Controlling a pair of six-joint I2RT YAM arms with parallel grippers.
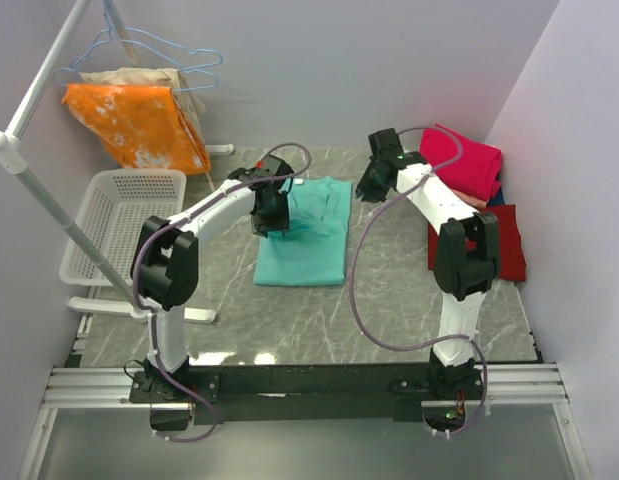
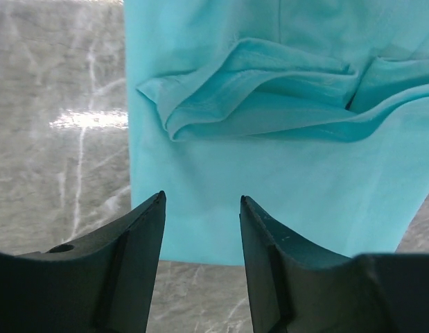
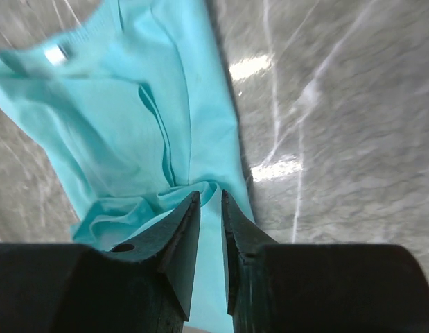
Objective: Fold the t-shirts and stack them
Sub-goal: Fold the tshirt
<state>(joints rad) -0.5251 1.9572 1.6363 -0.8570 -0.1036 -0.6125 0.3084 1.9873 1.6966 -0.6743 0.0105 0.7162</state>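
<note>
Grey marble-veined table top (image 1: pixel 319 320) between pale lilac walls, with a broad band of bare stone between the arm bases and the cloth, and narrower strips to either side of it. Near the middle, a teal cotton t-shirt (image 1: pixel 309 245), partly folded into a long rectangle: lower hem roughly parallel to the near table edge, left edge straight, collar end with a small white label toward the far wall. Above its upper left part, the left gripper (image 2: pixel 202 201), released, fingers about half open just short of a rumpled sleeve fold, with the shirt's straight left edge and open stone beside it. At the shirt's far right corner, the right gripper (image 3: pixel 211 198), fingers drawn almost together with only a slim slit between the tips; cannot tell whether any teal cloth is pinched there. Open marble to the right of that edge. Against the right wall, well apart from the teal one, a magenta-pink shirt (image 1: pixel 467 160) heaped at the far corner, a sliver of salmon shirt (image 1: pixel 471 201) under it, and a dark red shirt (image 1: pixel 514 250) lying flat nearer the front, reaching the table's right edge. Just off the left edge, a white plastic lattice basket (image 1: pixel 139 176). Behind it, a white tube rack (image 1: pixel 49 200) with an orange white-blotched cloth (image 1: pixel 139 125) and a beige cloth (image 1: pixel 129 76) on pale blue wire hangers (image 1: pixel 174 48)
</note>
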